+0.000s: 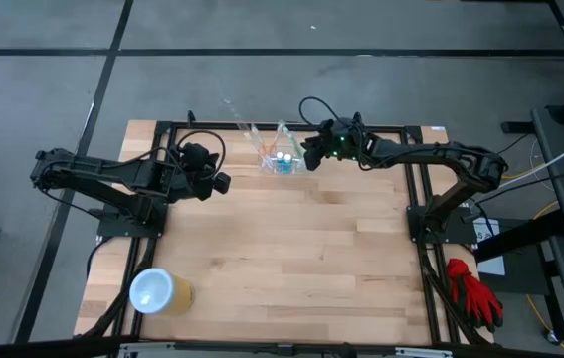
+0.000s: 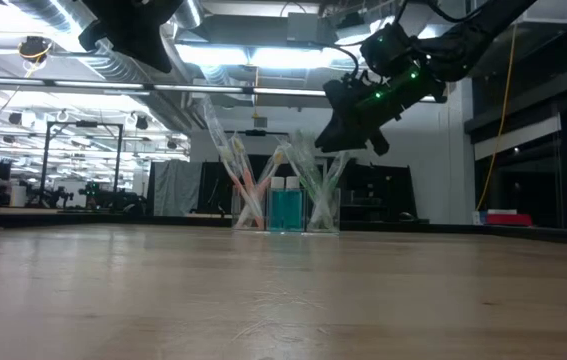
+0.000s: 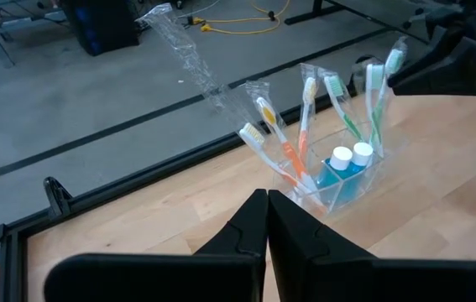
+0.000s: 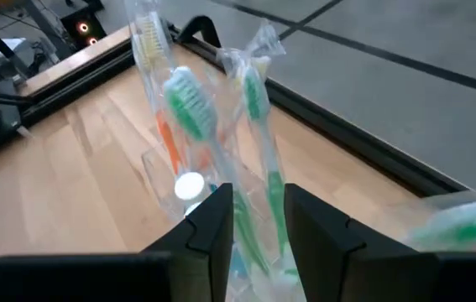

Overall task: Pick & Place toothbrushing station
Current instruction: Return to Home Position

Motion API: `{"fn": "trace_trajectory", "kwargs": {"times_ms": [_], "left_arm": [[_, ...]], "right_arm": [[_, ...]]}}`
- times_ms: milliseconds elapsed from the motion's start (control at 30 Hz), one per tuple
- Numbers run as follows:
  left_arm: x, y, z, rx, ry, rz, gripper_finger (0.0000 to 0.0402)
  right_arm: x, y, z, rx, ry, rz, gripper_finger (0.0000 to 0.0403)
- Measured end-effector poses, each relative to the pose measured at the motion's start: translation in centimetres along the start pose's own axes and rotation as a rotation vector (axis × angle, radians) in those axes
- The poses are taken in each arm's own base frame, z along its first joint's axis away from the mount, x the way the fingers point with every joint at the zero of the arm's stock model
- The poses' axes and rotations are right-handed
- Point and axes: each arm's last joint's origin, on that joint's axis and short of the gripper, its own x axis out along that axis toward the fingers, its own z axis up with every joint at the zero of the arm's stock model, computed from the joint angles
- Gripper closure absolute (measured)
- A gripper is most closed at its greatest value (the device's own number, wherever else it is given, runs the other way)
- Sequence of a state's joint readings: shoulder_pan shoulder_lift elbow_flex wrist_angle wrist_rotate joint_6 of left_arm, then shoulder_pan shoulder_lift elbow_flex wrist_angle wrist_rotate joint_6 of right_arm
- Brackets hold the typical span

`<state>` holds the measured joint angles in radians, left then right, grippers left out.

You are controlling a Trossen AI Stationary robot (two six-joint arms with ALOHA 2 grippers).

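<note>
**Toothbrushing station: stocked, both arms due to withdraw**

**Item:** toothbrushing station (image 1: 282, 159), a nearly colourless holder. It stands upright at the far edge of the counter (image 1: 291, 259), about midway along it.

**Contents:** several wrapped toothbrushes (image 3: 303, 126), some orange and some green, leaning outward in a fan. Two blue bottles (image 3: 342, 174) with white caps stand in the middle.

**Right gripper** (image 4: 256, 205): raised, just above the station on its right side. Its fingers are parted by a narrow gap and clamp nothing. A green brush in its wrapper shows beyond the gap, apart from both fingers.

**Left gripper** (image 3: 267, 220): held above the counter, to the station's left and near it. Its fingers are pressed together and empty.

**Also present:** a yellow cup (image 1: 159, 291) with a white top, at the near left corner, well apart from the work. Red gloves (image 1: 475, 288) lie beyond the counter's right edge.

**Step in hand, as I judge it:** loading looks finished, and the arms are to go back to rest.

**Next move calls for:** the right gripper should lift up and back, clear of the wrappers' tall ends, before it swings away. A snagged wrapper could tip so light a holder. The left arm has open room behind it and need only fold back
</note>
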<state>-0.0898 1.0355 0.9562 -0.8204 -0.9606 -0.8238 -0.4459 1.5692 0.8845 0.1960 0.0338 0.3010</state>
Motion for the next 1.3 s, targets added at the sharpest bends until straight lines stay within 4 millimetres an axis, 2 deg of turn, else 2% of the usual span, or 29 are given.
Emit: {"fn": "trace_trajectory", "kwargs": {"times_ms": [433,700,800,933,1033,1133,1300], "left_arm": [[0.0,0.0,0.0,0.0,-0.002,0.002,0.0396],[0.0,0.0,0.0,0.006,-0.011,0.01,0.0396],[0.0,0.0,0.0,0.033,-0.011,0.011,0.0396],[0.0,0.0,0.0,0.041,-0.011,0.011,0.0396],[0.1,0.0,-0.1,0.049,-0.01,0.01,0.0396],[0.7,-0.1,-1.4,0.056,0.006,0.005,0.0396],[2.6,-0.9,-2.6,-0.014,0.004,-0.119,0.0398]], "right_arm": [[-0.5,0.2,0.2,0.002,0.012,0.053,0.0294],[-3.6,0.8,2.5,-0.052,-0.104,0.088,0.0294],[-4.7,0.7,2.7,-0.072,-0.131,0.09,0.0294],[-5.6,0.3,1.6,-0.068,-0.114,0.126,0.0294],[-6.1,-0.1,-0.2,-0.018,-0.127,0.173,0.0294],[-6.9,-0.7,-2.0,0.07,-0.202,0.212,0.0294],[-8.1,-0.6,-2.2,0.123,-0.283,0.245,0.0298]]}}
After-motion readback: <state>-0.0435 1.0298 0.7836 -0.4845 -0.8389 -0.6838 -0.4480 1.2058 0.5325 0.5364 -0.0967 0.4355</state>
